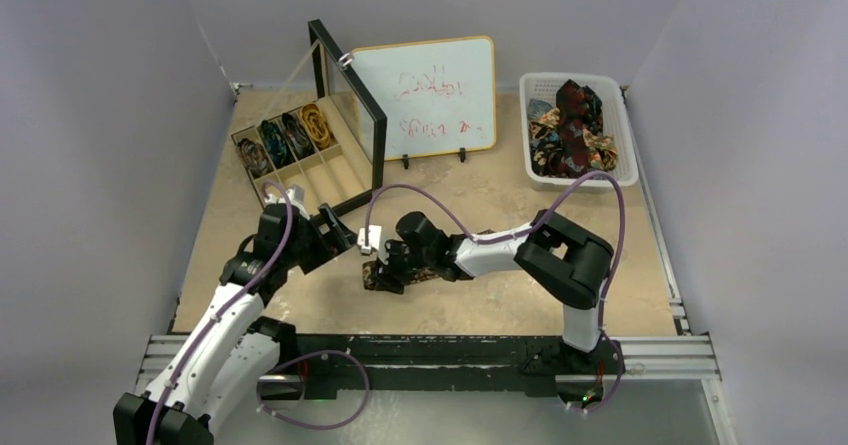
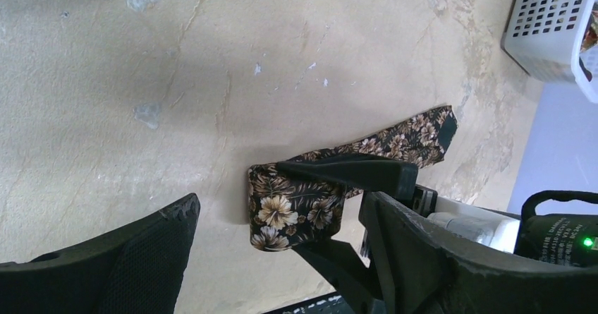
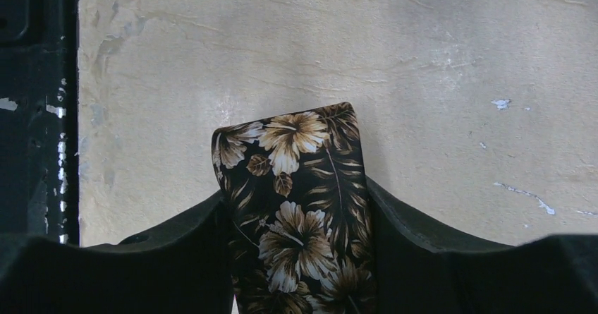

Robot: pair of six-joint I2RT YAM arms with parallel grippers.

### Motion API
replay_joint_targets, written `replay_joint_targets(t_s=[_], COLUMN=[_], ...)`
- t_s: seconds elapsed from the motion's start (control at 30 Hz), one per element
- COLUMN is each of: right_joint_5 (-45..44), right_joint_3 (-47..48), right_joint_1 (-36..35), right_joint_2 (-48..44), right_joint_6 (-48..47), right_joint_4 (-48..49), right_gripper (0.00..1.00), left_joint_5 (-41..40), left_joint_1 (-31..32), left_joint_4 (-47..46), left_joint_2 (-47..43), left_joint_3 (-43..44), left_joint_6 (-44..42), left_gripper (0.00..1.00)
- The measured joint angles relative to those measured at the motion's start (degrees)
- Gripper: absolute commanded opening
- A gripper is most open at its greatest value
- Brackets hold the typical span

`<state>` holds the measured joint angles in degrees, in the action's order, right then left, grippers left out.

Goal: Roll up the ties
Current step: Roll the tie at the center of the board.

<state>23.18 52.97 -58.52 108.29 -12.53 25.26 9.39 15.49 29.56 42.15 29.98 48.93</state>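
Note:
A black tie with brown and cream flowers (image 1: 425, 271) lies on the tan table in front of the arms, its left end folded into a short thick roll (image 2: 293, 212). My right gripper (image 1: 388, 267) is opening around that roll. In the right wrist view both pads are at the sides of the tie (image 3: 289, 145), which sticks out past the right gripper (image 3: 296, 200). The tie's tail (image 2: 416, 134) trails off to the right. My left gripper (image 1: 348, 239) hovers just left of the roll, open and holding nothing (image 2: 282, 257).
A wooden divided box (image 1: 335, 180) at the back left holds several rolled ties (image 1: 285, 135), its glass lid (image 1: 350, 115) standing open. A whiteboard (image 1: 430, 95) stands behind. A white basket (image 1: 625, 145) of loose ties (image 1: 570, 125) sits at the back right. A metal rail (image 1: 450, 350) runs along the near edge.

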Motion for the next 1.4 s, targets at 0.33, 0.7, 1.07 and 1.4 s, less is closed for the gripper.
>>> replay_joint_targets(t_s=[0.33,0.7,1.07,1.4], right_joint_5=[-2.2,-21.3,-16.9,-11.1], right_joint_3=[-0.8,-15.3,-16.8,-15.1], right_joint_1=[-0.3,4.9,8.2,5.5], right_joint_2=[-5.6,-29.2,-25.4,-15.2], right_joint_6=[2.0,38.6,65.3,68.8], right_joint_4=[-2.9,-0.3,-4.2,-1.0], right_gripper=[0.91,0.99,0.75,0.55], left_joint_5=[4.4,7.0,9.6,12.0], left_joint_1=[0.0,0.0,0.0,0.0], left_joint_4=[-1.2,-2.6,-3.5,-5.6], left_joint_2=[-1.0,-0.9,-1.1,0.4], left_joint_3=[-5.6,-6.4,-7.6,-9.2], left_joint_6=[1.5,1.7,2.6,2.6], left_gripper=[0.85,0.85,0.85,0.84])
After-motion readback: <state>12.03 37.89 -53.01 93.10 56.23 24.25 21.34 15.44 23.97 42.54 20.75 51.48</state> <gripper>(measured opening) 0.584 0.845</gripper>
